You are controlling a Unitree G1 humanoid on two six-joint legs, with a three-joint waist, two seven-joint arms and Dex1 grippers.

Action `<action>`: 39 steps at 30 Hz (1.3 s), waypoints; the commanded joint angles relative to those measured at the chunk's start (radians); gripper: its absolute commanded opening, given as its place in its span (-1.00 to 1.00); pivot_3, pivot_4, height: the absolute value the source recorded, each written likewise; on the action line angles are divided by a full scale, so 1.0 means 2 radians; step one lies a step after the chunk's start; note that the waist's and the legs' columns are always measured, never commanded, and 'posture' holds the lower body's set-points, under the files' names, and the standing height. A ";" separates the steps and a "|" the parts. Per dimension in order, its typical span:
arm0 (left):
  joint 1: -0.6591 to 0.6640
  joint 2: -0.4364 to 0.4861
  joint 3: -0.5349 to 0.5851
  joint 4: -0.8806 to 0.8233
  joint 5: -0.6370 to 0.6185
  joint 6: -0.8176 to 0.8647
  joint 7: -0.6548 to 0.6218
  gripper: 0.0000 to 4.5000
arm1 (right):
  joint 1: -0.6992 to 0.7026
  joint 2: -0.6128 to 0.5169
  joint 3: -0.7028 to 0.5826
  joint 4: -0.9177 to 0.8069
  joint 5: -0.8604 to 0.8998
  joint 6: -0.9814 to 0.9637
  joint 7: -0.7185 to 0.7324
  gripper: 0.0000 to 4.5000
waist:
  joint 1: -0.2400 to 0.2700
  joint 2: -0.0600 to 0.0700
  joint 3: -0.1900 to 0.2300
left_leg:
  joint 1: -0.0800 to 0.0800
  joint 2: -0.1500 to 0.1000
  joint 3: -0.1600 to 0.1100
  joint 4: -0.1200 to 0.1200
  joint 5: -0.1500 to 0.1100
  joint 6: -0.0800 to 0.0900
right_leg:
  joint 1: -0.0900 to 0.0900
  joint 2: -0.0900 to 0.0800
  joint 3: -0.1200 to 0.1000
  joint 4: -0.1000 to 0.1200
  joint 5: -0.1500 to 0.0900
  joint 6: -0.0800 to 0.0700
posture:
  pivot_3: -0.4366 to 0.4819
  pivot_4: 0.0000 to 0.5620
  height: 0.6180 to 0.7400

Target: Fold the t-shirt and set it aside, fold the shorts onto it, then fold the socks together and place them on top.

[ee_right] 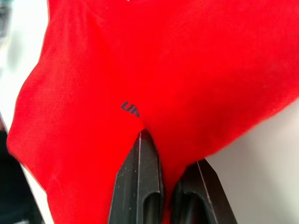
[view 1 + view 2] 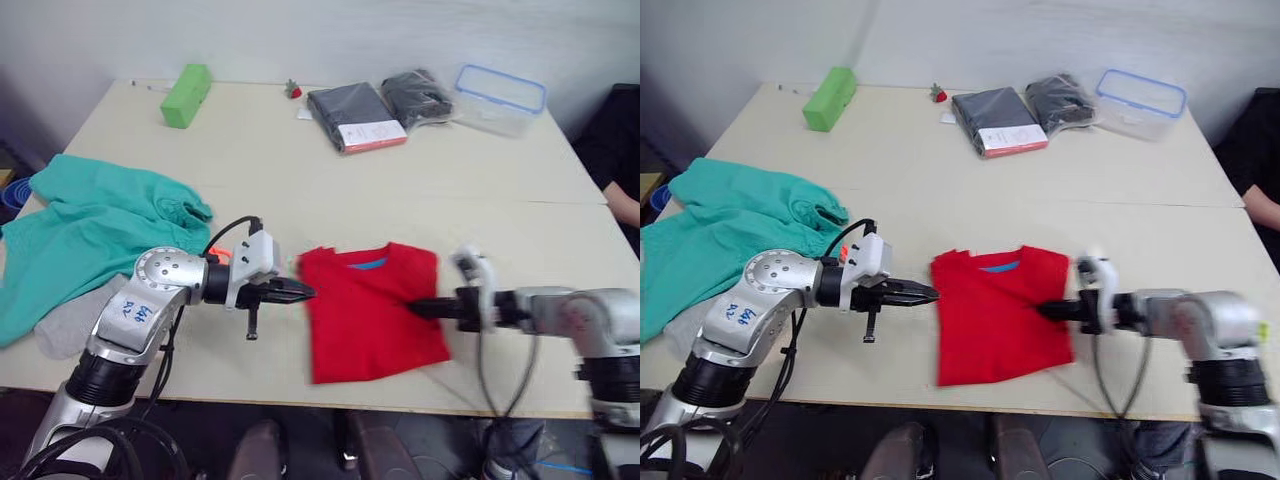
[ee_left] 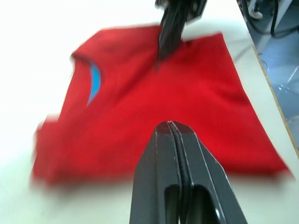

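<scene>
Folded t-shirt (image 2: 372, 312) lies lower centre near the counter (image 2: 420, 190) front edge, collar up-frame; right gripper (image 2: 418, 309) jaws pinch it, left gripper (image 2: 303, 293) jaws clenched empty.

even, soft indoor light; motion blur smears the t-shirt (image 3: 154, 107) edges, and the table (image 2: 300, 170) glares pale.

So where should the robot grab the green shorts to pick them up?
Probably by the gathered waistband, the thickest bunched edge of the shorts. It faces the left gripper, so that arm could come from the table's middle. The socks lie by the near edge.
</scene>
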 commanded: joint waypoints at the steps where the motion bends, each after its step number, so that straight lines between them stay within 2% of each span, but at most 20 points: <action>1: -0.011 -0.008 -0.001 -0.030 -0.015 0.001 0.004 -1.00 | 0.016 -0.088 -0.018 0.059 -0.043 -0.084 0.081 -1.00 | -0.001 0.001 0.000 | -0.001 0.000 0.000 0.000 0.000 0.000 | 0.000 0.000 0.000 0.000 0.000 0.000 | -0.05 -0.47 1.00; 4: -0.010 -0.013 -0.003 -0.026 -0.013 -0.003 0.008 -1.00 | 0.015 -0.146 0.004 0.148 -0.100 -0.169 0.127 -1.00 | -0.003 0.001 0.000 | -0.001 0.000 0.000 0.001 -0.001 0.001 | 0.000 0.000 0.000 -0.001 0.000 0.001 | -0.05 -0.47 1.00; 7: -0.009 -0.018 -0.006 -0.018 -0.008 -0.011 0.011 -1.00 | 0.009 -0.167 0.028 0.227 -0.154 -0.243 0.152 -1.00 | -0.005 0.001 0.000 | 0.000 0.000 0.001 0.001 -0.001 0.001 | 0.000 0.001 0.001 0.000 0.000 0.002 | -0.05 -0.47 1.00; 10: -0.008 -0.021 -0.008 -0.019 -0.008 -0.012 0.014 -1.00 | -0.012 -0.144 0.032 0.270 -0.184 -0.277 0.130 -1.00 | -0.006 0.002 0.000 | 0.001 0.000 0.001 0.002 0.000 0.001 | 0.001 0.001 0.001 0.001 0.000 0.002 | -0.05 -0.47 1.00; 16: -0.010 -0.019 -0.007 -0.017 -0.008 -0.013 0.016 -1.00 | -0.036 -0.091 0.026 0.282 -0.199 -0.281 0.103 -1.00 | -0.010 0.002 0.001 | 0.003 -0.001 0.002 0.002 0.002 0.001 | 0.002 0.001 0.003 0.003 0.001 0.003 | -0.05 -0.47 1.00; 17: -0.011 -0.016 -0.006 -0.017 -0.009 -0.012 0.015 -1.00 | -0.037 -0.087 0.025 0.284 -0.200 -0.275 0.099 -0.76 | -0.010 0.002 0.001 | 0.004 -0.001 0.003 0.002 0.002 0.001 | 0.002 0.001 0.003 0.003 0.001 0.003 | -0.05 -0.47 1.00; 18: -0.011 -0.015 -0.004 -0.018 -0.009 -0.011 0.015 -1.00 | -0.037 -0.084 0.023 0.284 -0.200 -0.270 0.097 -0.68 | -0.010 0.002 0.001 | 0.004 -0.002 0.003 0.002 0.003 0.001 | 0.003 0.001 0.003 0.004 0.001 0.003 | -0.05 -0.47 1.00; 23: -0.010 -0.007 0.000 -0.020 -0.011 -0.010 0.015 -1.00 | -0.028 -0.091 0.016 0.281 -0.204 -0.274 0.099 0.07 | -0.010 0.002 0.001 | 0.006 -0.002 0.002 0.002 0.003 0.001 | 0.004 0.000 0.003 0.005 0.001 0.003 | -0.05 -0.47 1.00; 29: -0.011 0.001 0.005 -0.019 -0.012 -0.010 0.017 -1.00 | -0.050 -0.121 -0.020 0.363 -0.215 -0.307 0.082 0.99 | -0.010 0.003 0.001 | 0.006 -0.002 0.002 0.002 0.003 0.001 | 0.004 0.000 0.003 0.005 0.001 0.003 | -0.05 -0.47 1.00; 35: -0.015 0.004 0.008 -0.014 -0.012 -0.011 0.017 -1.00 | -0.093 -0.134 -0.053 0.427 -0.217 -0.339 0.068 0.99 | -0.013 0.003 0.001 | 0.006 -0.002 0.002 0.002 0.003 0.001 | 0.004 0.000 0.003 0.005 0.001 0.002 | -0.05 -0.47 1.00; 38: -0.018 0.004 0.008 -0.010 -0.011 -0.011 0.016 -1.00 | -0.100 -0.130 -0.080 0.413 -0.193 -0.330 0.093 0.99 | -0.016 0.003 0.001 | 0.006 -0.002 0.002 0.002 0.003 0.001 | 0.004 0.000 0.003 0.005 0.001 0.002 | -0.05 -0.47 1.00; 39: -0.020 0.004 0.007 -0.008 -0.011 -0.012 0.016 -1.00 | -0.099 -0.127 -0.087 0.404 -0.185 -0.322 0.101 0.91 | -0.016 0.003 0.001 | 0.006 -0.002 0.002 0.002 0.003 0.001 | 0.004 0.000 0.003 0.005 0.001 0.002 | -0.05 -0.47 1.00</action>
